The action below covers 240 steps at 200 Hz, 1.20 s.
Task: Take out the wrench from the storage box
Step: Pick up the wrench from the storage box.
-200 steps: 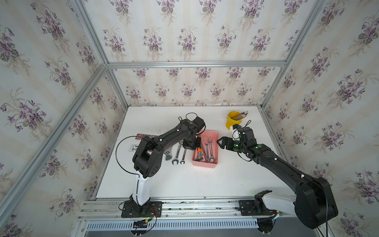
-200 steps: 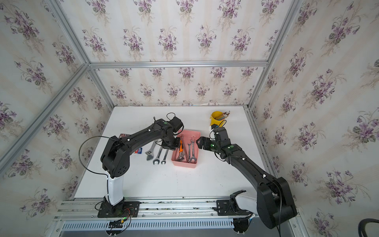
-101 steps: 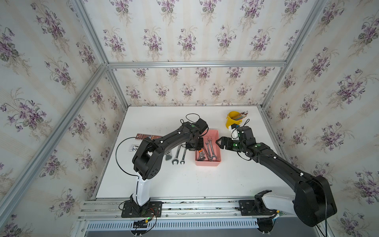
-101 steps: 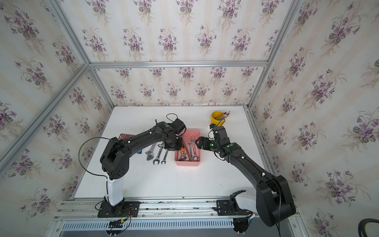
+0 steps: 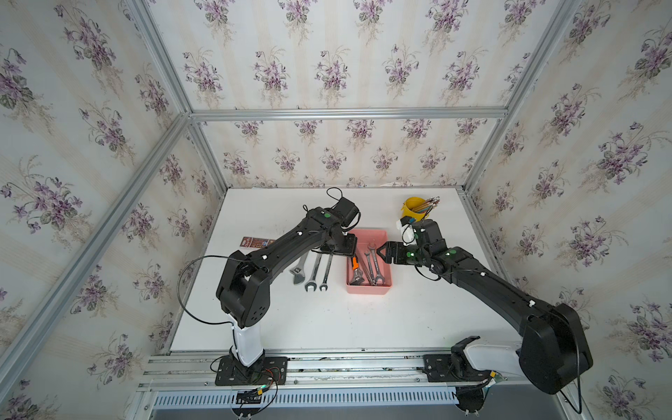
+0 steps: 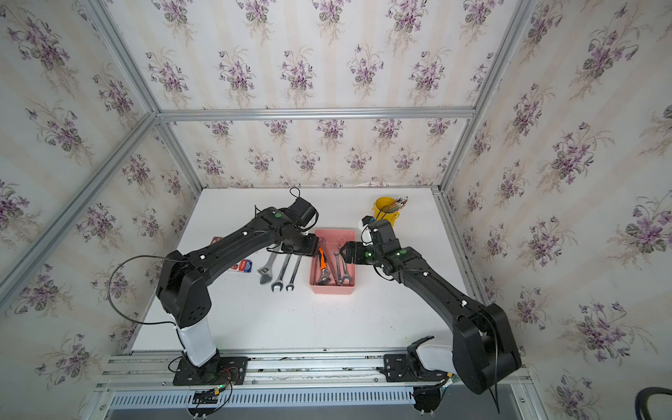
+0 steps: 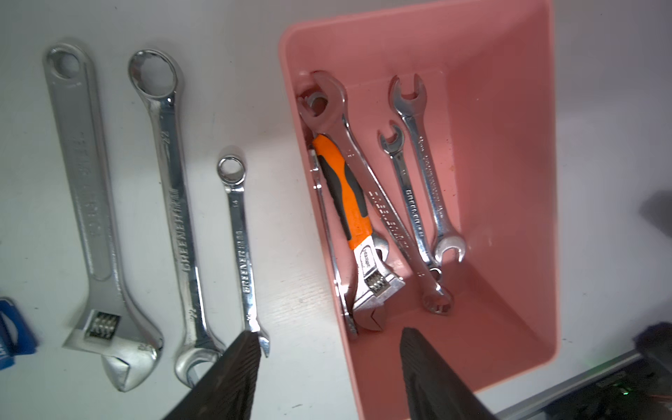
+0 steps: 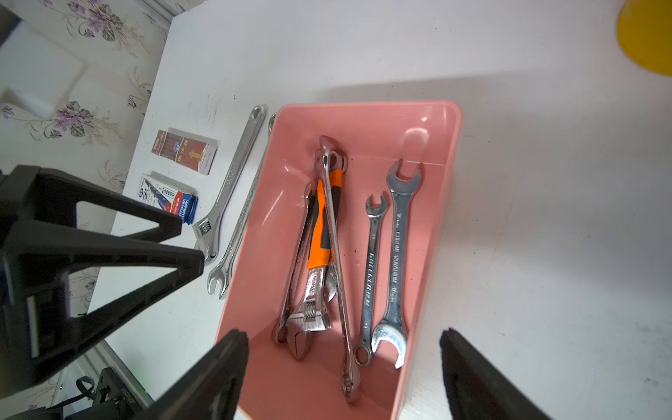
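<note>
Left wrist: wrench (image 7: 343, 196) seemingly lengthwise in box (image 7: 509, 109)

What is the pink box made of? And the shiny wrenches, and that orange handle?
Pink box: probably moulded plastic, smooth, even colour, soft shine, rounded corners. Wrenches beside it: likely chromed steel, mirror-bright, with stamped lettering. Orange handle inside: a matte rubber or plastic grip; I can't tell which.
</note>
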Tool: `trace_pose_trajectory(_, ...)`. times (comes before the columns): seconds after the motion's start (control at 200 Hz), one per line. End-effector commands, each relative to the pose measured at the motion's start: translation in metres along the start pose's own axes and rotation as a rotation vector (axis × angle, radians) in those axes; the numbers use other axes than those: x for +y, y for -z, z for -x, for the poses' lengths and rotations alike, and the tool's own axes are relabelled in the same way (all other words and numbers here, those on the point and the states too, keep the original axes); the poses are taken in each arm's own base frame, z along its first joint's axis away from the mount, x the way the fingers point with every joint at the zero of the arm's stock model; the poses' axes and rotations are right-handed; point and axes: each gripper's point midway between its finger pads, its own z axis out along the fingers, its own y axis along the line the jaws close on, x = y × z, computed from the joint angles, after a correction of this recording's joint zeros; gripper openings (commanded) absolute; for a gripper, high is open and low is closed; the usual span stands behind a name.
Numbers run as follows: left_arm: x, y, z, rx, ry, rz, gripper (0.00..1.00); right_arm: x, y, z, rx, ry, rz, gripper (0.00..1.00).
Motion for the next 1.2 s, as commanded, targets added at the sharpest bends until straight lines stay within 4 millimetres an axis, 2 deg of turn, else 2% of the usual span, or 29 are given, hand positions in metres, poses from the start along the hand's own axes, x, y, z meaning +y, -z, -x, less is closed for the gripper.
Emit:
trace_pose_trajectory(0.0, 0.003, 0.005, 0.008, -0.072, -0.196, -0.044, 0.76, 0.005, -0.007, 0.001, 0.006, 0.031, -0.021, 0.85)
trace_pose_trajectory(0.13, 0.006, 0.017, 0.014, -0.139, -0.243, -0.180, 0.92, 0.011, -0.020, 0.003, 0.021, 0.062, -0.039, 0.82)
trace_pose_trajectory(0.145, 0.005, 0.018, 0.014, -0.143, -0.247, -0.199, 0.94, 0.020, -0.023, -0.002, 0.035, 0.084, -0.027, 0.81)
trace_pose_trajectory(0.175, 0.005, 0.020, 0.015, -0.153, -0.252, -0.231, 1.00, 0.025, -0.027, -0.004, 0.044, 0.099, -0.025, 0.80)
trace_pose_trajectory(0.42, 0.012, 0.024, 0.012, -0.170, -0.221, -0.370, 0.99, 0.029, -0.060, -0.009, 0.097, 0.146, -0.048, 0.65)
trace_pose_trajectory(0.744, 0.023, 0.023, 0.007, -0.180, -0.187, -0.396, 0.99, 0.016, -0.103, -0.023, 0.204, 0.181, -0.079, 0.48)
trace_pose_trajectory(0.884, 0.026, 0.023, 0.006, -0.182, -0.170, -0.400, 0.99, 0.013, -0.116, -0.030, 0.240, 0.179, -0.071, 0.38)
trace_pose_trajectory(1.194, 0.028, 0.022, 0.007, -0.180, -0.162, -0.407, 0.99, 0.007, -0.132, -0.042, 0.299, 0.173, -0.059, 0.27)
